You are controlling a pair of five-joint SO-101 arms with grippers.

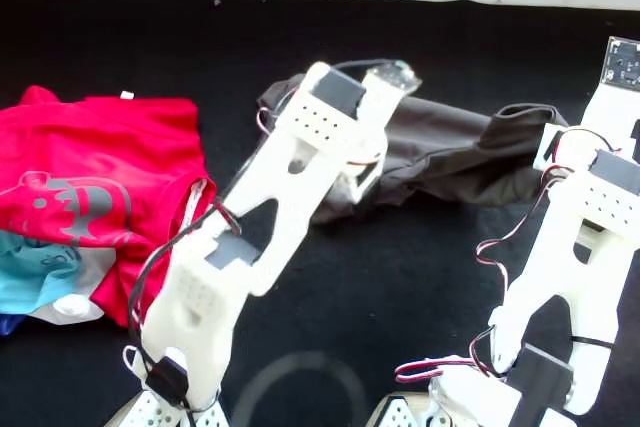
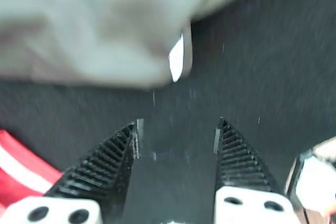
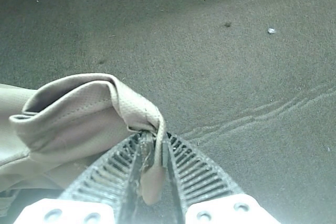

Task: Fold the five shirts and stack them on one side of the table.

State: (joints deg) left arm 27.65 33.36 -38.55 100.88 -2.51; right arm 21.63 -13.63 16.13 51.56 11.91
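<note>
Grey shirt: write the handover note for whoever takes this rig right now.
Left claw: open, empty, over bare table beside the grey shirt.
Right claw: shut on the grey shirt's edge.
That shirt lies crumpled, unfolded, mid-table.
Done: red shirt tops a pile at the table's side; teal, white and blue cloth show beneath.
To do: fold the grey shirt, add it to the pile.

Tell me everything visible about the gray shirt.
The gray shirt is thin stitched fabric, unfolded, bunched in a long strip across the black table between the arms. The right gripper is shut on its folded hem. A white tag shows at an edge near the open left gripper, which holds nothing.
</note>
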